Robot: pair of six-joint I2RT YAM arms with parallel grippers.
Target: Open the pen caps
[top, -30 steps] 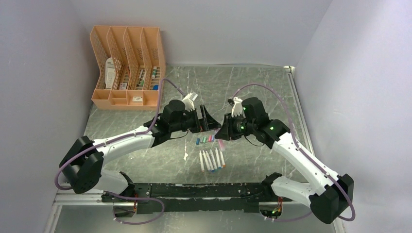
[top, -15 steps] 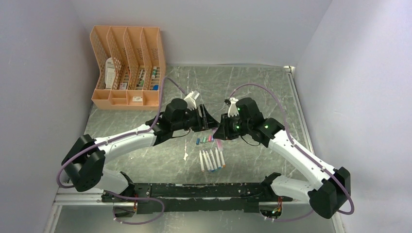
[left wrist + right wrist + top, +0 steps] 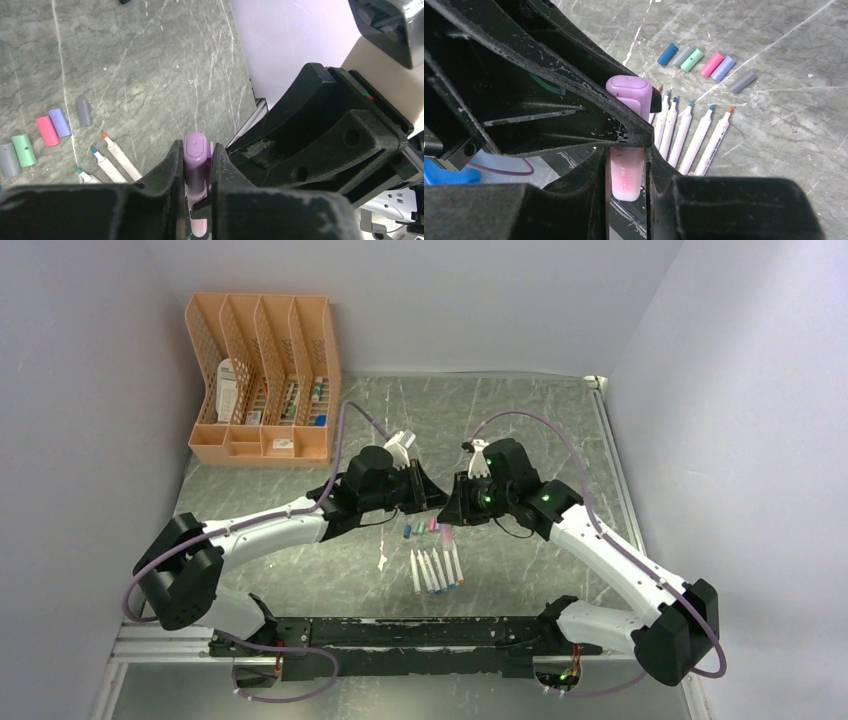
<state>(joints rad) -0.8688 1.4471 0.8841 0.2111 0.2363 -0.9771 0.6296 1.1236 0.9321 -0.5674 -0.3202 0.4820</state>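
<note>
A pink-white pen (image 3: 626,180) with a chunky pale purple cap (image 3: 196,155) hangs above the table between both arms. My right gripper (image 3: 626,165) is shut on the barrel. My left gripper (image 3: 196,150) is shut on the purple cap (image 3: 629,92), its jaws pressed to both sides. The two grippers, left (image 3: 425,490) and right (image 3: 455,505), meet nose to nose at mid-table. Loose pen caps lie in a row below: blue (image 3: 668,54), teal (image 3: 692,59), pink (image 3: 712,64), lilac (image 3: 723,68) and grey (image 3: 742,81). Several uncapped white pens (image 3: 696,140) lie side by side.
An orange file organiser (image 3: 262,380) with small items stands at the back left. A small white scrap (image 3: 383,561) lies left of the pens (image 3: 437,570). A black rail (image 3: 400,632) runs along the near edge between the arm bases.
My left gripper has moved right up to the right gripper and closed from wide open onto the purple cap. The right arm shifted slightly left, still holding the pen.
</note>
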